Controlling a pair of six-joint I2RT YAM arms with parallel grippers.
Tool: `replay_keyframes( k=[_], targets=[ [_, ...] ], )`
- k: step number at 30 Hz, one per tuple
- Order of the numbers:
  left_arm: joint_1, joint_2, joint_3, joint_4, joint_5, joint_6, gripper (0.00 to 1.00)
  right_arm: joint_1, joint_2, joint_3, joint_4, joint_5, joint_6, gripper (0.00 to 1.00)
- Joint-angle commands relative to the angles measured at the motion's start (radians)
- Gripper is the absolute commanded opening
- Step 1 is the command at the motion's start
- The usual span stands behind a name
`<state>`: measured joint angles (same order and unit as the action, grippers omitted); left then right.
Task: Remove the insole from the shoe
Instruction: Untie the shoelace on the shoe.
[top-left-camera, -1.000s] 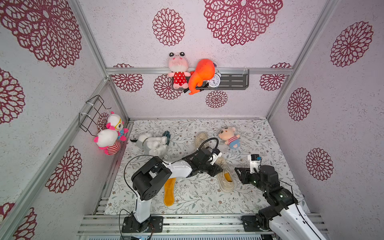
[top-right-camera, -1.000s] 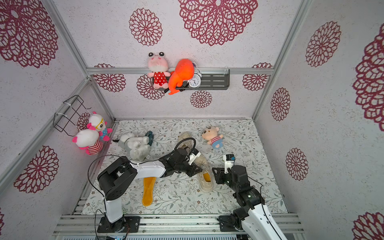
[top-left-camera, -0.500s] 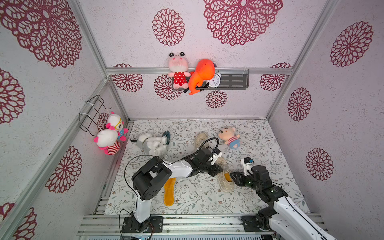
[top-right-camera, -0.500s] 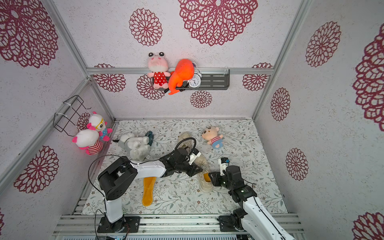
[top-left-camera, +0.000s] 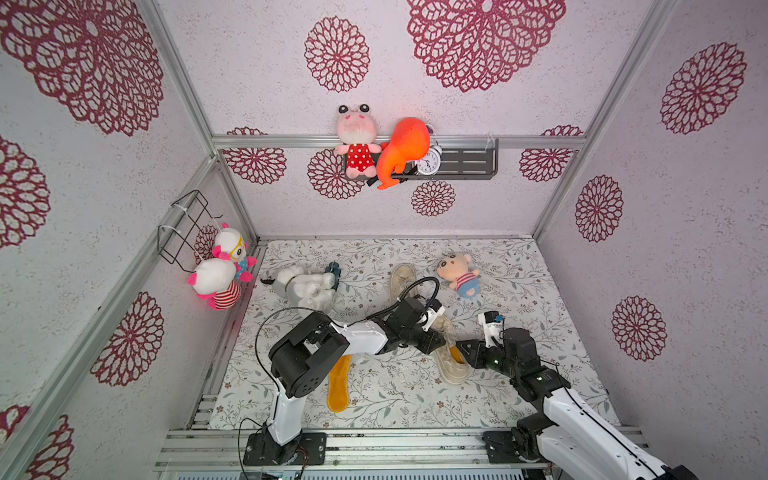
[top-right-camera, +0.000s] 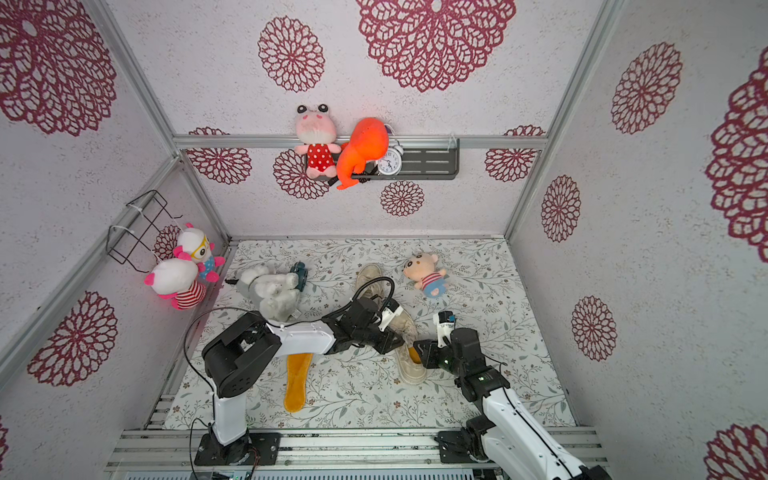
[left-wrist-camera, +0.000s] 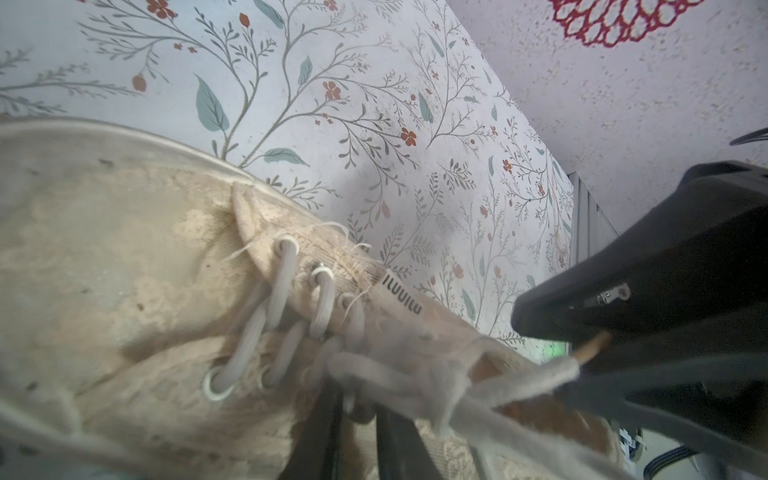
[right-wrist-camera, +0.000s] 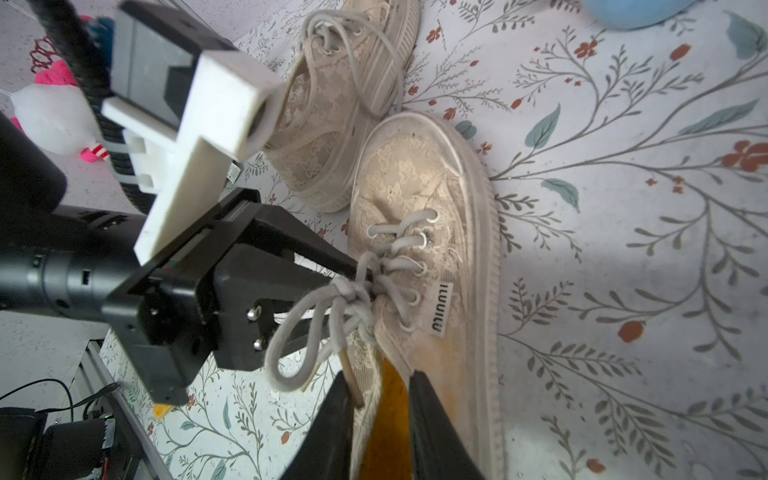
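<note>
pinch the insole's heel edge, not the collar

the shoe lies sole-down on the desk. the orange insole sits inside it and shows only at the heel opening. the left fingers are nearly closed on the shoe's laced throat, just by the bow, pinning it. the right fingers stand part open at the heel opening. one seems to be outside the shoe's side wall and one over the insole, with nothing pinched yet.

to do this well, i judge the outer finger should come inside the collar so only the insole's edge is caught. gripping wall and insole together would likely drag the whole shoe. then peel up and back out through the heel, along the shoe's length, while the left fingers hold it down.

the insole's long axis follows the shoe's: toe end toward the second shoe just beyond the shoe's toe, heel end toward the right fingers. a loose insole lies well apart from the shoe.
</note>
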<state>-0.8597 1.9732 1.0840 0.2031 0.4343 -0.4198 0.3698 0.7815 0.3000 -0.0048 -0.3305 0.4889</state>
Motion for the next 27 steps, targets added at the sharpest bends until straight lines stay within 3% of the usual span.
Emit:
replay_keyframes(
  k=[1, 15, 19, 27],
  targets=[
    [-0.009, 0.018, 0.014, -0.02, -0.021, 0.005, 0.19, -0.002, -0.007, 0.008, 0.041, -0.008, -0.019, 0.27],
    [-0.012, 0.017, 0.017, -0.022, -0.026, 0.005, 0.2, -0.002, 0.043, 0.017, 0.142, -0.06, 0.053, 0.34],
    [-0.013, 0.019, 0.021, -0.023, -0.026, 0.005, 0.2, -0.002, 0.069, 0.016, 0.153, -0.065, 0.056, 0.28],
    [-0.014, 0.019, 0.022, -0.028, -0.029, 0.006, 0.2, -0.002, 0.09, 0.019, 0.174, -0.079, 0.069, 0.04]
  ],
)
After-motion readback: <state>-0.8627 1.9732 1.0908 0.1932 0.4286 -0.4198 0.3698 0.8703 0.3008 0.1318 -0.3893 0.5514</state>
